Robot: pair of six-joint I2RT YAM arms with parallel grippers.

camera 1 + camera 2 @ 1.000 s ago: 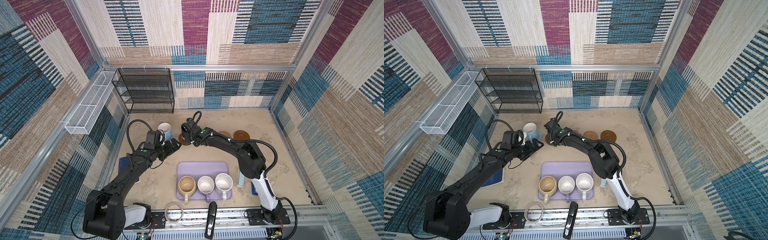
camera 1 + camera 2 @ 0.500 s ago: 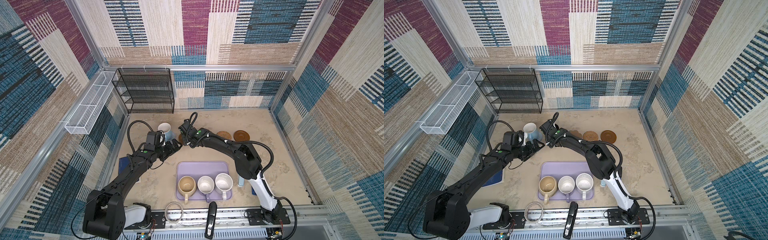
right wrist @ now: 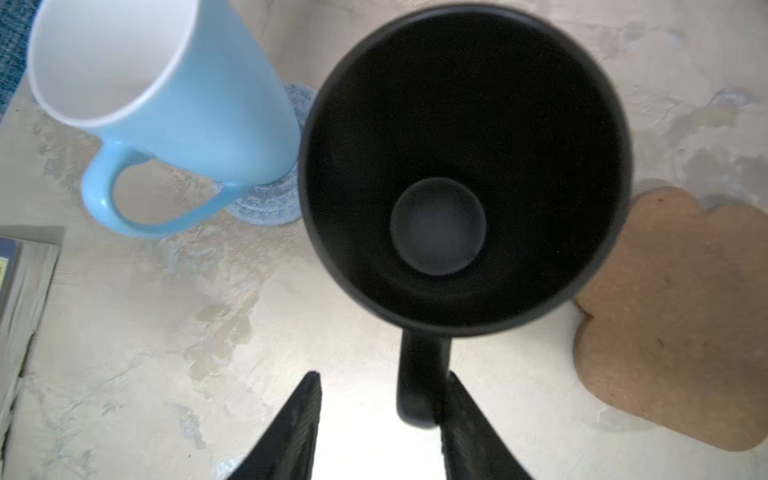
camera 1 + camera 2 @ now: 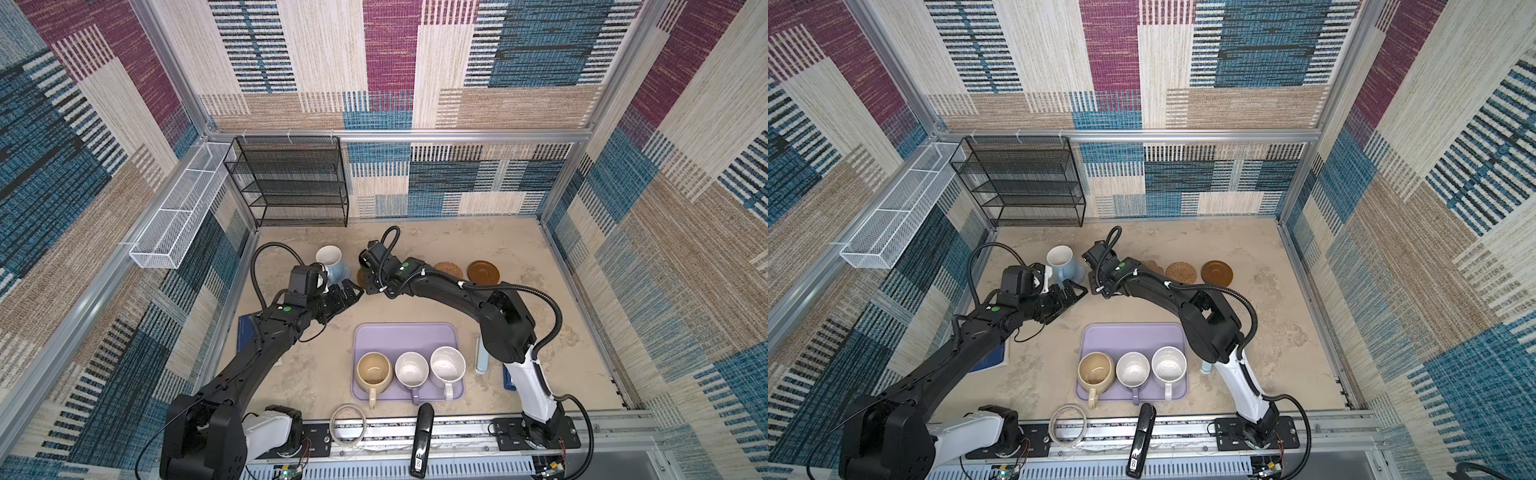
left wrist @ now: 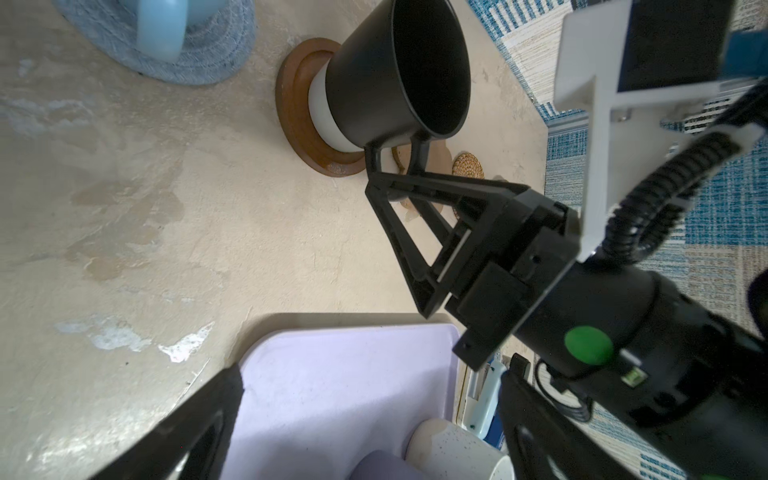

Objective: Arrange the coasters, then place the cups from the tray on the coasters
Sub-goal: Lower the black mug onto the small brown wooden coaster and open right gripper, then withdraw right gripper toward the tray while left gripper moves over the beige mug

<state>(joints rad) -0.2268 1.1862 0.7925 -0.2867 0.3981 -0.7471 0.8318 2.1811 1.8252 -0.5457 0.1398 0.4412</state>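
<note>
Tray [image 4: 405,336] is holding three cups [image 4: 411,370]. Beyond it, left hand [image 4: 351,289] is hovering spread wide; farther, right hand [image 3: 380,378], loosely parted, is straddling the handle of the black cup [image 3: 457,166], which is sitting on a wooden coaster [image 5: 299,124] and lying hidden in both top views.

The tray [image 4: 405,334] lay toward the near edge, three mugs in a row on its near half: left mug [image 4: 374,369], middle mug [image 4: 411,369], right mug [image 4: 447,365]. Beyond it, coasters ran left to right: woven coaster [image 5: 216,50] under the far-left mug [image 4: 329,257], wooden disc [image 5: 299,120] under the second mug [image 5: 395,70], paw-shaped coaster [image 3: 673,324], rattan coaster [image 4: 449,270], second disc [image 4: 483,272]. A book [image 4: 245,336] lay left of the tray.
</note>
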